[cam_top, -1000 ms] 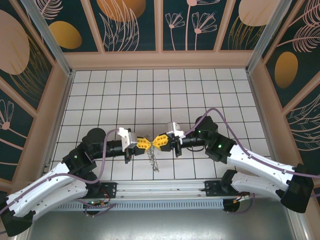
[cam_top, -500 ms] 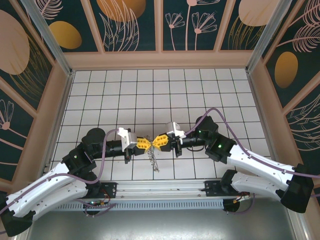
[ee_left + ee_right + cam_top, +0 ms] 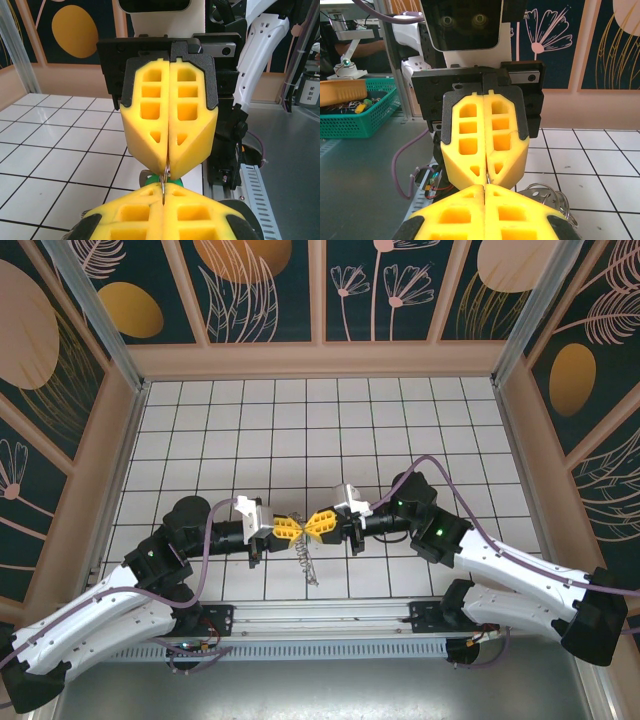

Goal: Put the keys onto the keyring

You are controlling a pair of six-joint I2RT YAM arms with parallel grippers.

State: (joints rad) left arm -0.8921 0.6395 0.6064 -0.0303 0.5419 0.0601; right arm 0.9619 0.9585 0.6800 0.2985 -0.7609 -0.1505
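Nothing has shifted since a second ago: left gripper (image 3: 288, 529) and right gripper (image 3: 320, 523) meet tip to tip, both clamped tight on the keyring (image 3: 306, 560), which dangles below them. The green key (image 3: 156, 178) sits at the tips. Tiles (image 3: 300, 420) lie open beyond, with the rail (image 3: 320, 615) close behind. A bottle label (image 3: 310, 92) is too small to read.

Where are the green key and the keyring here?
key (image 3: 156, 178), left wrist view, on its green edge, low in the middle.
keyring (image 3: 561, 204), right wrist view, on its silver coils, low right.
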